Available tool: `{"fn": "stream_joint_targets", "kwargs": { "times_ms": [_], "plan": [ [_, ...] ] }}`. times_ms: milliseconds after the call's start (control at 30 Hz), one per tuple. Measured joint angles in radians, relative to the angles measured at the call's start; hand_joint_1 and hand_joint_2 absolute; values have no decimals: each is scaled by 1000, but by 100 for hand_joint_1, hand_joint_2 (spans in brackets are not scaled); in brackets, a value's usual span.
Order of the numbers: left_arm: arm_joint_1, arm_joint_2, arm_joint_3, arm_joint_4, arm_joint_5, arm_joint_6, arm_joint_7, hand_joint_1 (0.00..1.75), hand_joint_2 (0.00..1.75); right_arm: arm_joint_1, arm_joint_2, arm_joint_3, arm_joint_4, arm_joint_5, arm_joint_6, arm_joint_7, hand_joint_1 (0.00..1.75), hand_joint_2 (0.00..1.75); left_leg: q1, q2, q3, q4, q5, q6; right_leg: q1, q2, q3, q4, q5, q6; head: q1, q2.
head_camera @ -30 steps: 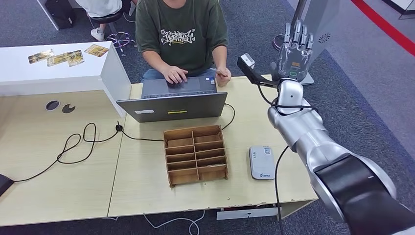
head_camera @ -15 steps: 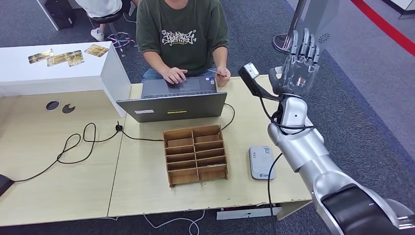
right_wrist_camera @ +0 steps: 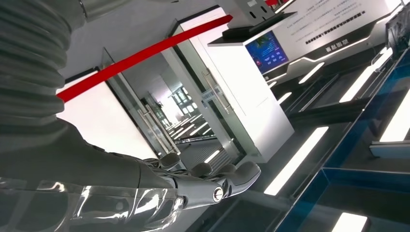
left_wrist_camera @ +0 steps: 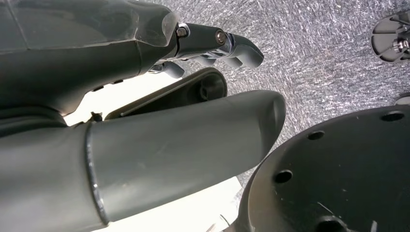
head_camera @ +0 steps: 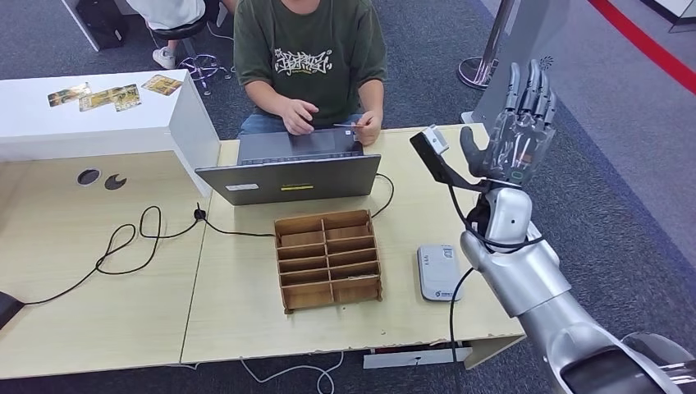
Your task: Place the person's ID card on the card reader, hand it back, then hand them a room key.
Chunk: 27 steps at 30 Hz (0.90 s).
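Nearest you, the worktop's (head_camera: pixel 246 328) front edge, w/ a white cable (head_camera: pixel 295 371) hanging in a loop below it. L end of the front edge: a dark object (head_camera: pixel 6 308), partly cut off by the frame, w/ a black cable (head_camera: pixel 123 242) snaking from it toward the middle.

Mid worktop: wooden divider box (head_camera: pixel 328 258), open top, two columns of slots; every slot you can see into holds nothing. Just R of it, apart from it, the white card reader (head_camera: pixel 439 272) lies flat near the front R corner, nothing on it.

Your right hand (head_camera: pixel 519 139) is raised above the R edge of the worktop, fingers (head_camera: pixel 532 86) straight up and spread, palm empty: released, grasping nothing. Right wrist view agrees: fingers extended in the air, nothing between them. The left hand (left_wrist_camera: pixel 145 58) shows in the left wrist view, over grey carpet (left_wrist_camera: pixel 314 58), fingers curled at the tips; can't tell if it's clenched or loose.

Farther back, grey laptop (head_camera: pixel 291 168) stands open at the far edge, lid toward you. Beyond it a seated person (head_camera: pixel 308 57) in a green tee holds the ID card (head_camera: pixel 349 125) in one hand, over the laptop's far R corner.

Far L: a white counter (head_camera: pixel 90 123) w/ several yellowish cards (head_camera: pixel 98 97) on top; two dark round pieces (head_camera: pixel 100 178) lie on the worktop beside it.
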Motion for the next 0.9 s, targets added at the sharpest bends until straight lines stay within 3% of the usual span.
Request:
{"fn": "stream_joint_targets", "kwargs": {
  "times_ms": [600, 900],
  "plan": [
    [12, -22, 11, 0, 38, 10, -12, 0, 0, 320, -29, -176, -318, 0, 0, -77, 0, 175, 0, 0, 0, 0, -1, 0, 0, 0, 0, 0, -1, 0, 0, 0],
    [17, -38, 29, 2, 63, 18, -22, 0, 0, 490, -12, -298, -437, 0, 0, -204, 0, 175, 0, 0, -1, 0, -2, 1, 0, -1, 0, -1, -2, 0, 0, 0]
  ]
}}
